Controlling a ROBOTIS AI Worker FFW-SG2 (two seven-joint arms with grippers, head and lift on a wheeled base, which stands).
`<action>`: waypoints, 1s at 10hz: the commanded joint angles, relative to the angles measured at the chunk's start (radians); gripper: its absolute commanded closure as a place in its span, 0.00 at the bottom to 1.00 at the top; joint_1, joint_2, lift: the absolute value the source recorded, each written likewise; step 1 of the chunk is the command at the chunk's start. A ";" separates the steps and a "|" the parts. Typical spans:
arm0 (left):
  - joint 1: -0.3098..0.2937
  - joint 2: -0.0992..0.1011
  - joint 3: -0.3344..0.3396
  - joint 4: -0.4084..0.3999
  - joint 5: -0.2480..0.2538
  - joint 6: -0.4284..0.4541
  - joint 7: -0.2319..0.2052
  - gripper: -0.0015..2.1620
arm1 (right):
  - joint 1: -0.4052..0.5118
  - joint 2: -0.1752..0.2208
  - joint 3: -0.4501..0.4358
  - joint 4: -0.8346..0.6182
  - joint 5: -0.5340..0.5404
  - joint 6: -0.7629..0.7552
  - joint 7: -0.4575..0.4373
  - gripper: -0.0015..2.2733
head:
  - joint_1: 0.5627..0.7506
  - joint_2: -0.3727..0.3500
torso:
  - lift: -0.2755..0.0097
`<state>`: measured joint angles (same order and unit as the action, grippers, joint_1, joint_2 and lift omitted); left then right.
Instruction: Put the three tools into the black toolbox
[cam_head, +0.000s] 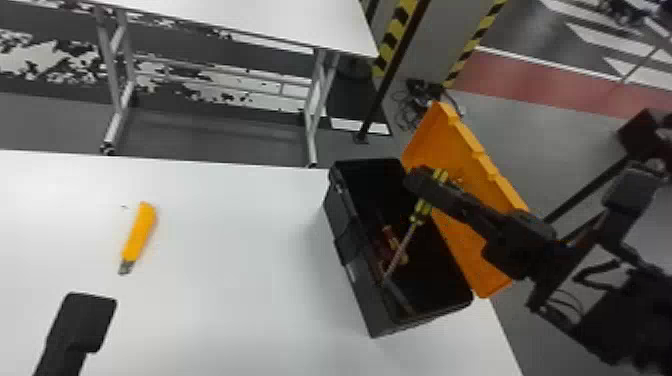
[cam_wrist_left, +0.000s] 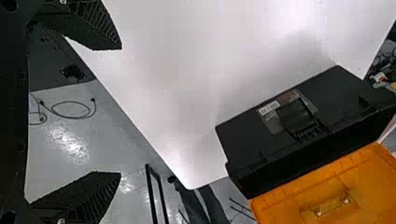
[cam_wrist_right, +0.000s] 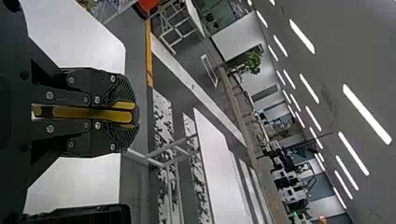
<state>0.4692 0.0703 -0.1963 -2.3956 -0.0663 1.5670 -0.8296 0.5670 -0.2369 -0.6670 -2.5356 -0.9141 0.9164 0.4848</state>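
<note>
White tabletop (cam_head: 225, 280) bears a yellow utility knife (cam_head: 140, 232); right gripper (cam_wrist_right: 133, 114), clamped on a yellow-and-black screwdriver (cam_head: 422, 210), slants it into the black plastic toolbox (cam_head: 357, 280), presumably for release; left gripper (cam_wrist_left: 119, 111) gapes wide, empty.

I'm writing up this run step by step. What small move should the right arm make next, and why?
Probably lower the right gripper a little before releasing: it is shut on the screwdriver, whose shaft slants down over the open black toolbox.
</note>
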 joint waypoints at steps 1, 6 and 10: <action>0.011 0.006 -0.002 0.013 -0.030 0.004 0.027 0.01 | -0.012 0.001 -0.002 0.015 0.073 -0.073 0.003 0.99 | 0.70 0.03 | 0.79; 0.049 0.026 0.012 0.007 -0.050 -0.028 0.060 0.01 | -0.001 -0.047 0.253 0.271 0.472 -0.567 0.018 0.99 | 0.70 0.03 | 0.79; 0.014 0.025 0.026 0.001 -0.033 -0.021 0.050 0.01 | -0.027 -0.094 0.399 0.400 0.698 -0.801 -0.060 0.99 | 0.70 0.03 | 0.79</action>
<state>0.4885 0.0952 -0.1711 -2.3956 -0.1020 1.5436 -0.7788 0.5427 -0.3275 -0.2764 -2.1493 -0.2299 0.1379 0.4248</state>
